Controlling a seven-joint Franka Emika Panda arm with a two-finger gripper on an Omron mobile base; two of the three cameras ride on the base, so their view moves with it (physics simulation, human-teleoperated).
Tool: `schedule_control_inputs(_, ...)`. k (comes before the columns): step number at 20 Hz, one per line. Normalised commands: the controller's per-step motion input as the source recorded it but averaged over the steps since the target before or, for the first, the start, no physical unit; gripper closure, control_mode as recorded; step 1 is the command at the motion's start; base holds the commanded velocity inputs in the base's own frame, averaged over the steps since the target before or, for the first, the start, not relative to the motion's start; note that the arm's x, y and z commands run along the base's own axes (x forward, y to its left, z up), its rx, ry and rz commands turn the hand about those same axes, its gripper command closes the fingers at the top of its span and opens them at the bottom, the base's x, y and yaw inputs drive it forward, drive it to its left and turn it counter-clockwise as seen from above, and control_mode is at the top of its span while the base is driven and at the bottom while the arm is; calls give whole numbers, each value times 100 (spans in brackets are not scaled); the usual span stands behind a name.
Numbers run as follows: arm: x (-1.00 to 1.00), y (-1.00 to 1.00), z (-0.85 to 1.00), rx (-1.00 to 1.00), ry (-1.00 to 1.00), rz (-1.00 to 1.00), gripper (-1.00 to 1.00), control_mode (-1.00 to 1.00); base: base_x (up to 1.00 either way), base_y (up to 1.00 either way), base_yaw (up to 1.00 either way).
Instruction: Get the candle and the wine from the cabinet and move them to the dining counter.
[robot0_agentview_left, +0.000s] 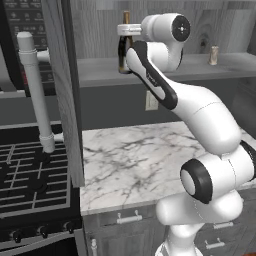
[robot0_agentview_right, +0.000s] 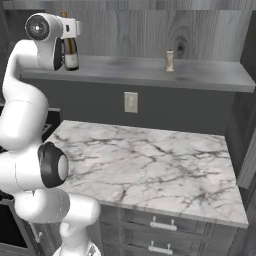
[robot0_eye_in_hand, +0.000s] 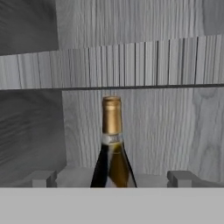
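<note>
Hand (robot0_eye_in_hand: 112, 177) open, its two grey fingertips (robot0_eye_in_hand: 41, 178) spread wide, one on each side of the wine bottle (robot0_eye_in_hand: 112, 148); no contact seen, nothing gripped. From the hand view the bottle stands upright and centred between the tips, gold-foil neck up, dark shoulders below.

Wine bottle (robot0_agentview_right: 70, 52) sits on the cabinet shelf (robot0_agentview_right: 200, 77) near its left end, close to the front edge, partly hidden behind the arm's wrist in both base views. Candle (robot0_agentview_right: 170, 60), a small tan cylinder, upright on the same shelf, well apart from the bottle, toward the right and nearer the back wall (robot0_agentview_right: 150, 35). Bare shelf between the two.

Open cabinet door (robot0_agentview_left: 62, 90), dark grey wood grain, hangs at the left in the left base view, with a long pale tubular handle (robot0_agentview_left: 36, 95) on it; door stands clear of the bottle.

Below the shelf: dark backsplash with a pale wall outlet (robot0_agentview_right: 131, 102), then a white marble table (robot0_agentview_right: 150, 165) with grey veins, drawer fronts (robot0_agentview_right: 165, 227) with short handles beneath. Black stove grates (robot0_agentview_left: 30, 175) just left of the table.
</note>
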Motion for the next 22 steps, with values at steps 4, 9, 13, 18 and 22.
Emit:
schedule_control_inputs(4,12,0,-3,0,0,0,-100,-100,0,0,0)
schedule_control_inputs(9,29,3,0,0,0,0,-100,-100,0,0,0)
schedule_control_inputs(13,29,14,0,0,1,0,-100,-100,0,0,0)
schedule_control_inputs(18,5,9,0,0,0,0,-100,-100,0,0,0)
schedule_control_inputs(22,2,3,0,0,0,0,-100,-100,0,0,0)
